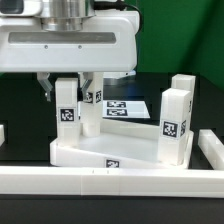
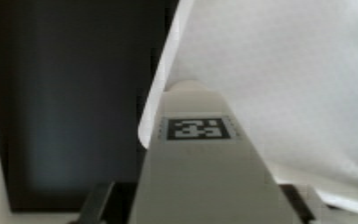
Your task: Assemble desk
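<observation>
The white desk slab lies on the dark table with its rim up. Four white tagged legs stand in it: one at the exterior view's left, one just behind that, and two at the right corner. My gripper hangs over the left leg and is shut on its top end. In the wrist view that leg runs out from between my dark fingers, its tag facing the camera. A blurred white part lies beyond it.
A long low white rail runs along the front, with more of it at the right. The marker board lies flat behind the slab. Green backdrop behind.
</observation>
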